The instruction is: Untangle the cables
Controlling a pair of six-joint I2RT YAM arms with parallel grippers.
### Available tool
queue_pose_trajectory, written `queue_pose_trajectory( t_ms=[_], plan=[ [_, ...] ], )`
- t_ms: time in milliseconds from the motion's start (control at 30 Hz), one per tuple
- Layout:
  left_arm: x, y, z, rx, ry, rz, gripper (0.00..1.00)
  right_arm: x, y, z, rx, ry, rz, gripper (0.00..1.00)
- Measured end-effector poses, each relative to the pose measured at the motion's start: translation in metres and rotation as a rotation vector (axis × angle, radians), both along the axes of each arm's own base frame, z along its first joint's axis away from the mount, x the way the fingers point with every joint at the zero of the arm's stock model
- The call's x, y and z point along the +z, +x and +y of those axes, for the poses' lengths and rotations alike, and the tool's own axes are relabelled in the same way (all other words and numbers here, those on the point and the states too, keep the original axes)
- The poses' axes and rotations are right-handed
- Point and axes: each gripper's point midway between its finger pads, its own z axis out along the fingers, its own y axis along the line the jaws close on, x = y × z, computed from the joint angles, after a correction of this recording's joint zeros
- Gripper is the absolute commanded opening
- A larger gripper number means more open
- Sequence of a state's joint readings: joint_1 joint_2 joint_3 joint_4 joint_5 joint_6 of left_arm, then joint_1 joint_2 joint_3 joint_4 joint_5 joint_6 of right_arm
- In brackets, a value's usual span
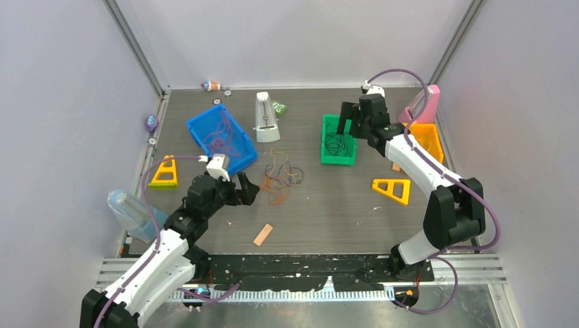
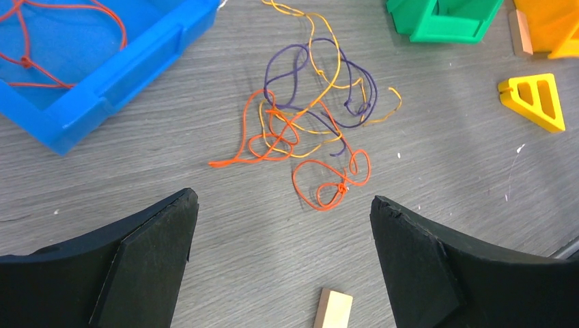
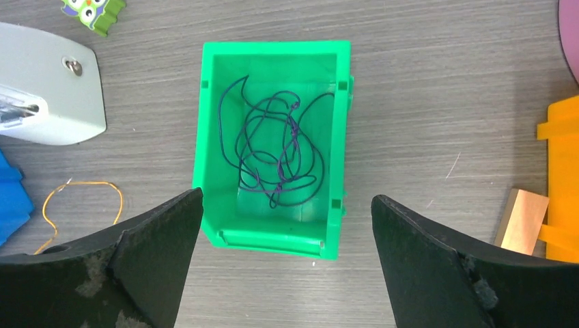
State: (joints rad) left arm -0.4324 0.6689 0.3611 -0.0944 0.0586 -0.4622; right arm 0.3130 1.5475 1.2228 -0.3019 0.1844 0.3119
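A loose tangle of orange, yellow and purple cables (image 1: pixel 283 174) lies mid-table; the left wrist view shows the tangle (image 2: pixel 307 116) just ahead of my fingers. My left gripper (image 1: pixel 250 189) (image 2: pixel 283 201) hovers open beside it, holding nothing. A dark purple cable (image 3: pixel 276 150) lies coiled in the green bin (image 1: pixel 326 154) (image 3: pixel 212 102). My right gripper (image 1: pixel 352 123) (image 3: pixel 287 198) hangs open above that bin, empty. A red cable (image 1: pixel 222 137) (image 2: pixel 61 41) sits in the blue bin (image 1: pixel 198 126) (image 2: pixel 136 75).
A white wedge-shaped device (image 1: pixel 266 117) and a green owl toy (image 1: pixel 278 107) stand at the back. Yellow triangle blocks (image 1: pixel 392 189) (image 1: pixel 164 172), an orange bin (image 1: pixel 427 140), a pink object (image 1: pixel 427 102), a wooden stick (image 1: pixel 263 234) and a plastic bottle (image 1: pixel 133 212) are around.
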Motion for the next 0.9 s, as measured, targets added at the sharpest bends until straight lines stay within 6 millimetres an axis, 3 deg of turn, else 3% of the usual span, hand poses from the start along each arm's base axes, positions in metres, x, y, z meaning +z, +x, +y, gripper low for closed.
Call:
queue_pose_trajectory(
  t_ms=[133, 233, 400, 533, 700, 900],
  plan=[
    [-0.003, -0.003, -0.009, -0.032, 0.013, 0.019, 0.97, -0.005, -0.010, 0.000, 0.014, 0.010, 0.013, 0.88],
    [-0.002, -0.004, -0.018, -0.064, 0.018, 0.028, 0.97, -0.014, -0.016, 0.006, 0.046, 0.033, 0.027, 0.86],
    [-0.013, -0.005, -0.031, -0.108, 0.043, 0.088, 0.97, -0.039, -0.054, 0.026, 0.172, 0.082, 0.088, 0.80],
    [-0.026, -0.003, -0.037, -0.126, 0.074, 0.156, 0.97, -0.044, -0.088, 0.073, 0.373, 0.089, 0.095, 0.71],
    [-0.026, 0.007, -0.044, -0.138, 0.091, 0.184, 0.92, -0.046, -0.127, 0.136, 0.628, 0.117, 0.079, 0.63],
    [-0.015, 0.026, -0.053, -0.147, 0.108, 0.173, 0.86, -0.052, -0.142, 0.171, 0.755, 0.150, 0.073, 0.58]
  ],
)
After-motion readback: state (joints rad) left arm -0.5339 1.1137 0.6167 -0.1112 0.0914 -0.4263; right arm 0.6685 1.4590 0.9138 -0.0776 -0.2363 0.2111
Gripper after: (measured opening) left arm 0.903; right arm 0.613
